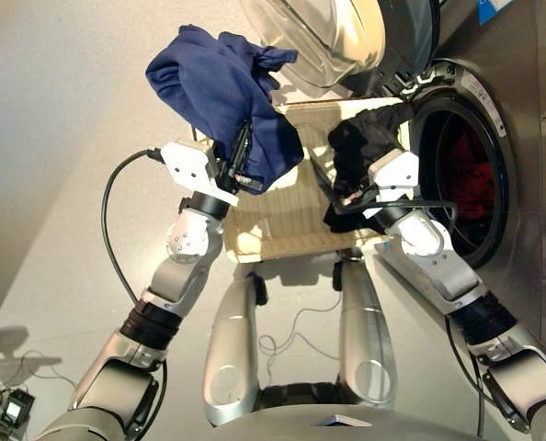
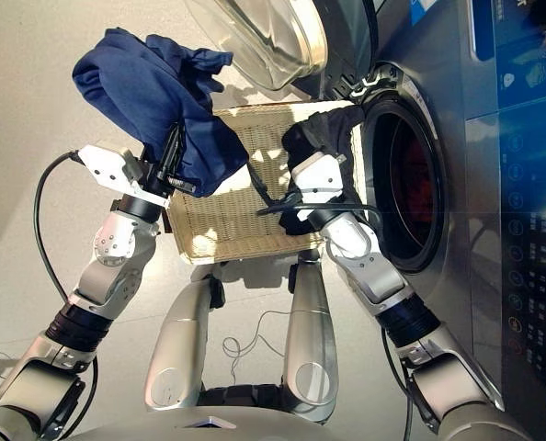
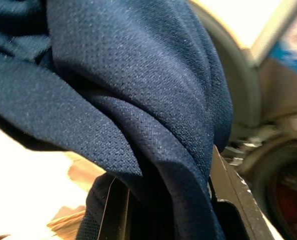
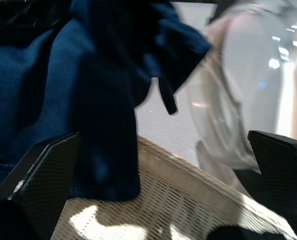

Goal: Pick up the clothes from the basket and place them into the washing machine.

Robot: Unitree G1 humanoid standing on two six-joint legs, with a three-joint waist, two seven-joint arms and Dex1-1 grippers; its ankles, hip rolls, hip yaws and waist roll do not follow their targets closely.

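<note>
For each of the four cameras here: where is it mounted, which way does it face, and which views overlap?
Left eye, right eye: head stereo pair, looking down over both arms at the basket and washing machine.
Left wrist: along the left gripper, filled by the navy garment.
Right wrist: along the right gripper's fingers, over the basket.
Shared: the navy garment shows in all four.

A pale floor (image 1: 62, 110) lay under the scene. A small dark device (image 1: 14, 407) with a white cord rested at its near-left corner.
</note>
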